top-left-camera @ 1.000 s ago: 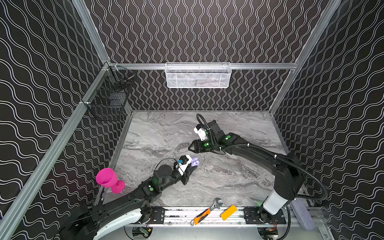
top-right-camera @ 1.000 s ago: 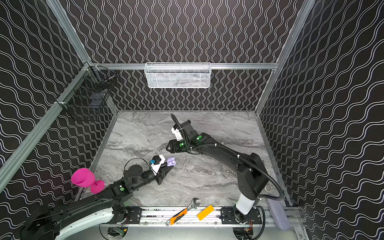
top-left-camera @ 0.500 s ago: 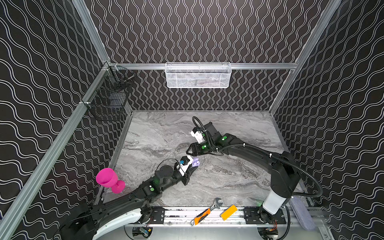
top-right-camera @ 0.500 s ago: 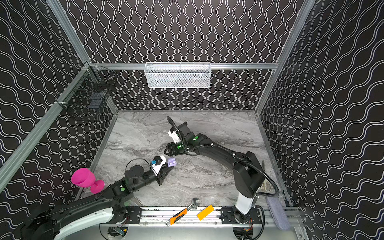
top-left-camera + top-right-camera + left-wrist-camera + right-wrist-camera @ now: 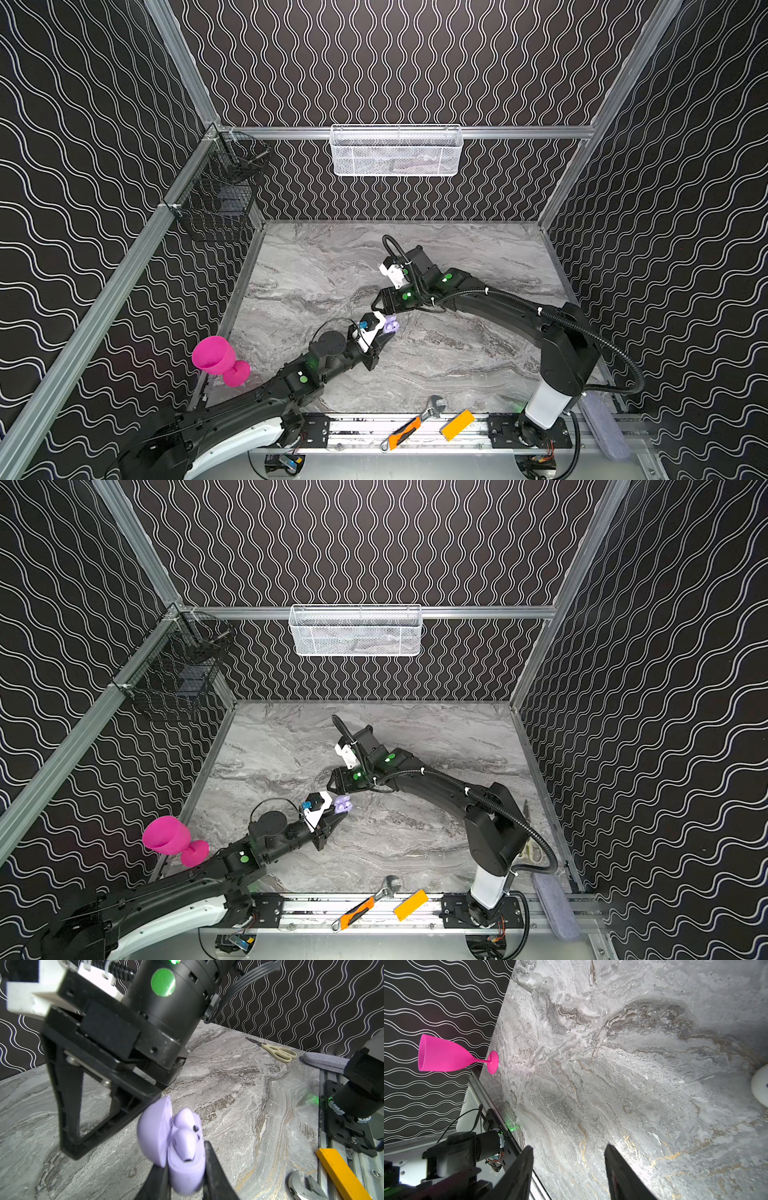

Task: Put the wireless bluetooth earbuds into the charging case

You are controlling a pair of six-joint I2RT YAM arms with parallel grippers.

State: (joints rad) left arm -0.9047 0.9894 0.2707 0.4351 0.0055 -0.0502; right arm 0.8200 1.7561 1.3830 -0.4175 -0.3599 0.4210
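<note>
Grey marbled desk (image 5: 457, 365) lies under both arms. The right gripper (image 5: 569, 1147), jaws apart and empty, has swung in over the last second and now sits just beside the raised lid of the lavender charging case (image 5: 152, 1130). The left gripper (image 5: 186, 1174) stays clamped on that case's base, holding it steady. Both lavender earbuds (image 5: 185, 1142) appear seated in their sockets, so this pair looks finished; pressing the lid shut seems the likely next step.
</note>
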